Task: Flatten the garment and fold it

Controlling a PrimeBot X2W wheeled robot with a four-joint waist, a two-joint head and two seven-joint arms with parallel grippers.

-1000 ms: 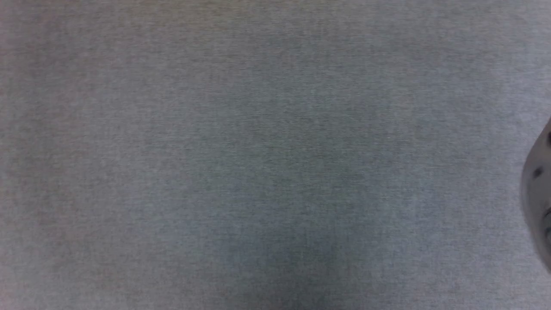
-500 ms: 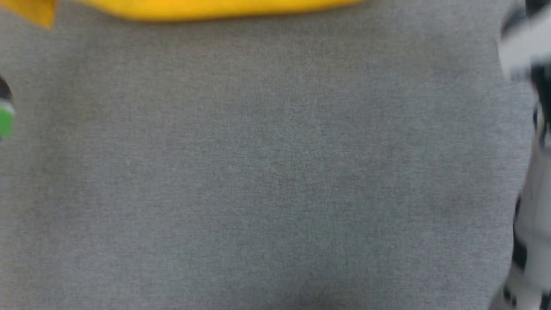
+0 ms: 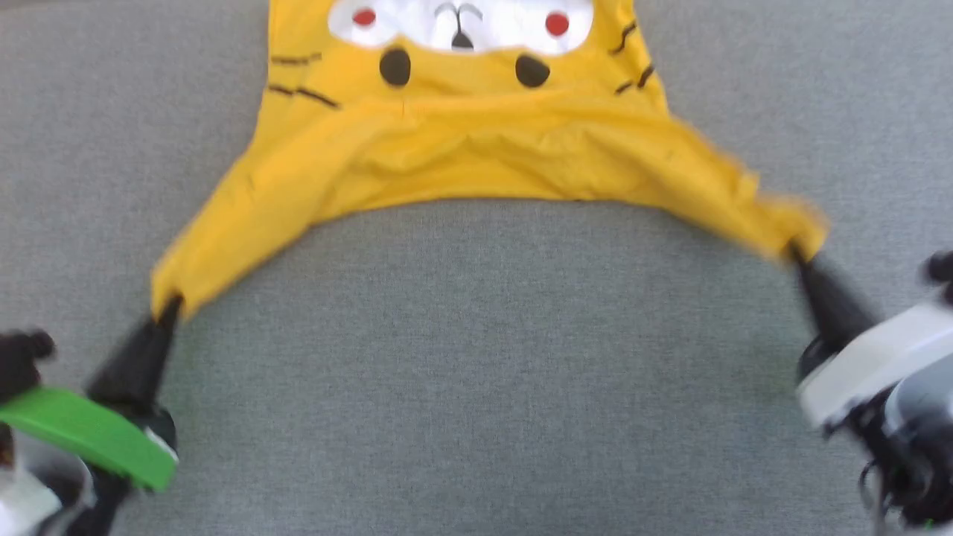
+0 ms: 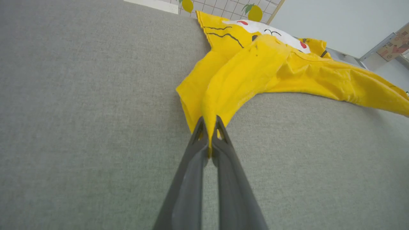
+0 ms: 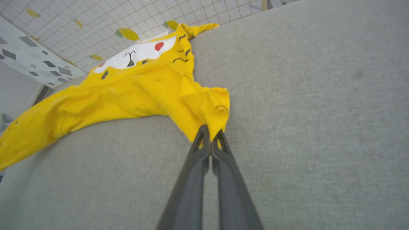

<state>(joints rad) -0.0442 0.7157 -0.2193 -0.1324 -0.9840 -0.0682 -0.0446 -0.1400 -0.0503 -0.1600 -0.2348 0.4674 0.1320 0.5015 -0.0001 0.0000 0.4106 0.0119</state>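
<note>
Grey cloth surface (image 3: 476,387) is carrying the garment (image 3: 461,149); left gripper (image 3: 167,309) is pinching its eight-o'clock corner, right gripper (image 3: 798,254) is clamping the four-o'clock corner (hem bowing between them).

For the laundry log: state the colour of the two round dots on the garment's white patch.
The garment's dots are red; head view shows them best.

So the shirt (image 3: 461,149) lies on the mat (image 3: 476,387), with the wall (image 5: 96,19) behind its far end. At the shirt's near left corner sits the left gripper (image 3: 170,309), at its near right corner the right gripper (image 3: 797,254), each corner caught between the fingers.
</note>
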